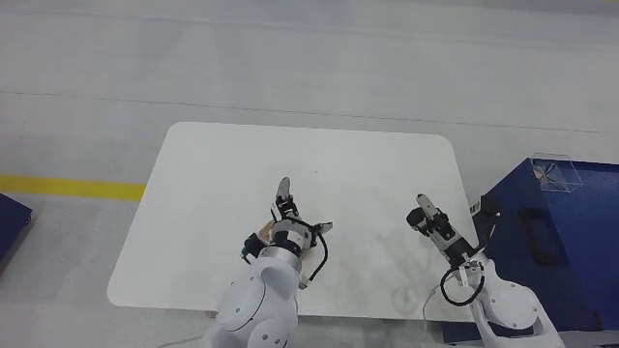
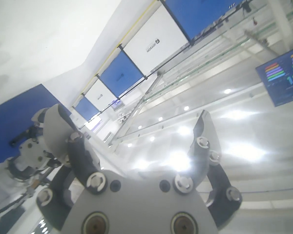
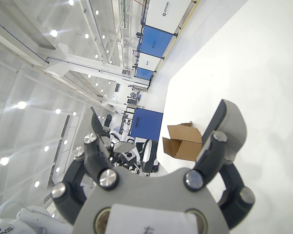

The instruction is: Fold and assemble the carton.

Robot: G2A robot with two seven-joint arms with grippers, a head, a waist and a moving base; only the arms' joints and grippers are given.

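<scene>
Both grippers are held high at the desk's near side, jaws spread, carton lying loose.

Top view: the left gripper [image 1: 307, 203] hangs over the white desk [image 1: 222, 174] at about 6 o'clock, its jaws spread wide with nothing between them. The right gripper [image 1: 422, 205] is at about 5 o'clock, well apart from the left one. A blue cabinet [image 1: 571, 242] stands beside the desk at 3 o'clock, with a clear plastic box [image 1: 554, 172] on its top. Left wrist view: the left gripper [image 2: 129, 109] points about level, fingers far apart and empty. Right wrist view: the right gripper [image 3: 158, 105] has its jaws spread and holds nothing. Beyond them the brown carton [image 3: 183, 140] lies on the desk near its edge, flaps open, partly hidden behind one finger and touched by neither gripper.
</scene>
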